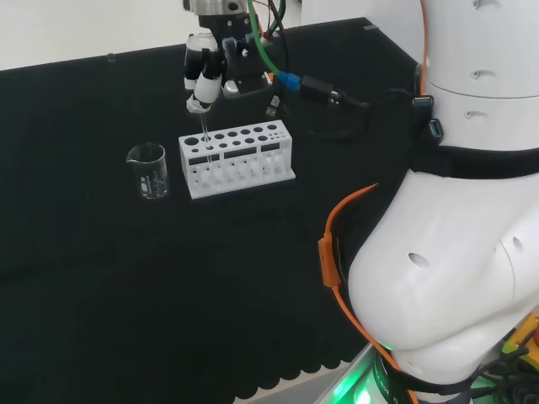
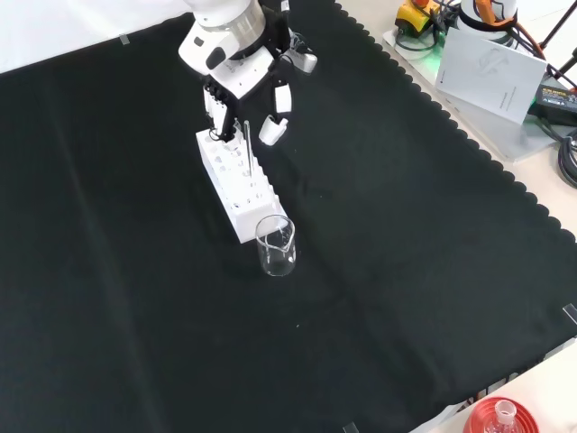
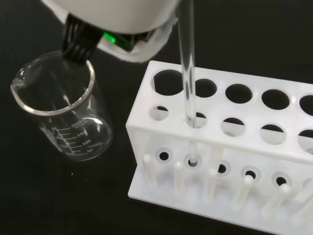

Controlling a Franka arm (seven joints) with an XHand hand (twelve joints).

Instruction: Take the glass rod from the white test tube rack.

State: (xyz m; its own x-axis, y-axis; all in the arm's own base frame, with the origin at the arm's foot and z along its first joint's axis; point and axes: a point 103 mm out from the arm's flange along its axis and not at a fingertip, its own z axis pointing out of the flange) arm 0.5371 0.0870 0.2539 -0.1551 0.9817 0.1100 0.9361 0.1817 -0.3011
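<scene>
A white test tube rack (image 1: 238, 158) (image 2: 243, 185) (image 3: 230, 142) stands on the black cloth. A thin glass rod (image 1: 205, 139) (image 2: 245, 144) (image 3: 188, 73) stands upright in a hole near the rack's end that faces the beaker, its lower tip resting in the rack's base. The hand (image 1: 205, 71) (image 2: 242, 77) hangs directly above that end of the rack, its fingers curled down onto the rod's upper end. In the wrist view a blurred white part of the hand (image 3: 122, 14) sits beside the rod's upper length.
A small clear beaker (image 1: 148, 171) (image 2: 276, 245) (image 3: 61, 112) stands just off the rack's end, close to the rod. The arm's white links (image 1: 455, 210) rise at the head view's right. Papers and cables (image 2: 491, 63) lie beyond the cloth's edge.
</scene>
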